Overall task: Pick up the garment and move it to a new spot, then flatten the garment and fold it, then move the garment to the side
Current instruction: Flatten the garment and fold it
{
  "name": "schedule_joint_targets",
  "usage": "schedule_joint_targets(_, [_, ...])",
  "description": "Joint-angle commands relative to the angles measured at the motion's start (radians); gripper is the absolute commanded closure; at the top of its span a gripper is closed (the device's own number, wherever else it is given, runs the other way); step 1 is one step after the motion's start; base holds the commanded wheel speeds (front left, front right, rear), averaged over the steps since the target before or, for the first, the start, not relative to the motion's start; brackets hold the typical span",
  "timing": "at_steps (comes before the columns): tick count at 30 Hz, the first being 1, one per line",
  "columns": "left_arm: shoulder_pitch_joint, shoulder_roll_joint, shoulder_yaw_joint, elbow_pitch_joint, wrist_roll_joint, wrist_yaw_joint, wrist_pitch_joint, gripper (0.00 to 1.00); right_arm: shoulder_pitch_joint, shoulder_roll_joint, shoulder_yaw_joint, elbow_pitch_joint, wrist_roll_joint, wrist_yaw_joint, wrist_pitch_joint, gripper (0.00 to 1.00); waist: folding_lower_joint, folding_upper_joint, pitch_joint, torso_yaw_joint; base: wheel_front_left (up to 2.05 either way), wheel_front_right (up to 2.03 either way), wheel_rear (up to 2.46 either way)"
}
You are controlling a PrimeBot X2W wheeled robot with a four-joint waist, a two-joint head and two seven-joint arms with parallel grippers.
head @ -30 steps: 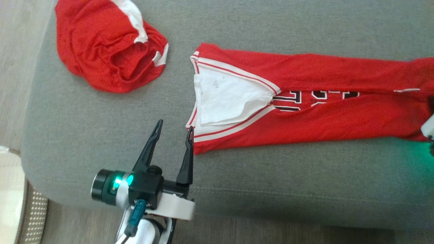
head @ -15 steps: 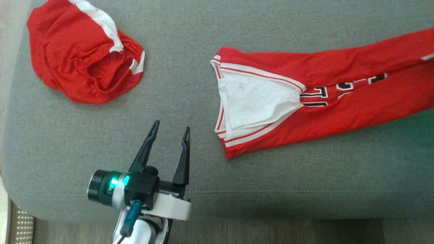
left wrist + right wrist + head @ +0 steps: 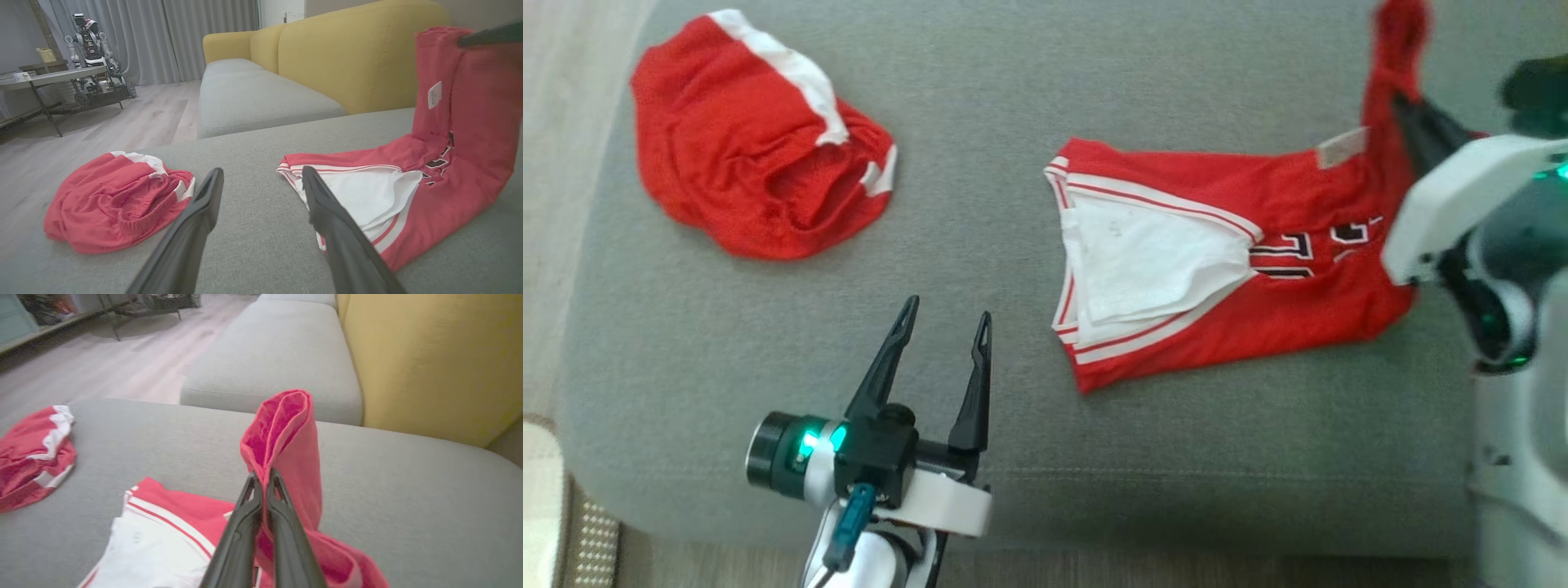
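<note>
— What do we have in our right gripper [image 3: 262, 474]?
— Its fingers are pressed together on a folded end of the red jersey [image 3: 1298, 302]. They hold that end up off the grey cushion [image 3: 1013, 98] near its right edge, and the collar end lies flat toward the middle.
— And our left gripper [image 3: 947, 310]?
— Fingers spread wide, holding nothing, over the cushion's near edge and apart from the jersey. The crumpled red shorts [image 3: 752, 171] sit at the far left corner.

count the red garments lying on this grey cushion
2. A crumpled red garment lies at the left of the cushion. The red jersey lies to the right, one end held up by the right claw.
</note>
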Motion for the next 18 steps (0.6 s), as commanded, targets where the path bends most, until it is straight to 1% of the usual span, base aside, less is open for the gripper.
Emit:
schedule_joint_targets(1, [-0.006,-0.007,0.032,-0.028,0.008,-0.005,-0.012,0.00,-0.012,0.021,0.036,-0.051,0.009,0.000,-0.001,1.00,0.0000,0.0000,-0.011,0.023,0.00,0.00,0.00])
schedule_joint_targets(3, [-0.006,-0.012,0.030,-0.026,0.009,-0.008,-0.012,0.00,-0.012,0.041,0.058,-0.041,0.026,0.000,-0.009,1.00,0.0000,0.0000,-0.014,0.044,0.00,0.00,0.00])
schedule_joint_targets(6, [-0.005,-0.017,0.027,-0.025,0.013,-0.012,-0.012,0.00,-0.015,0.053,0.089,0.003,0.044,0.000,-0.028,1.00,0.0000,0.0000,-0.016,0.080,0.00,0.00,0.00])
schedule_joint_targets(9, [-0.002,-0.019,0.028,-0.019,0.013,-0.016,-0.012,0.00,-0.021,0.054,0.129,0.063,0.114,0.000,-0.062,1.00,0.0000,0.0000,-0.014,0.116,0.00,0.00,0.00])
schedule_joint_targets(11, [-0.001,-0.021,0.025,-0.014,0.012,-0.023,-0.012,0.00,-0.022,0.054,0.159,0.103,0.137,0.000,-0.085,1.00,0.0000,0.0000,-0.015,0.141,0.00,0.00,0.00])
schedule_joint_targets(18, [0.002,-0.030,0.025,-0.006,0.014,-0.028,-0.012,0.00,-0.021,0.054,0.216,0.237,0.162,0.000,-0.137,1.00,0.0000,0.0000,-0.016,0.207,0.00,0.00,0.00])
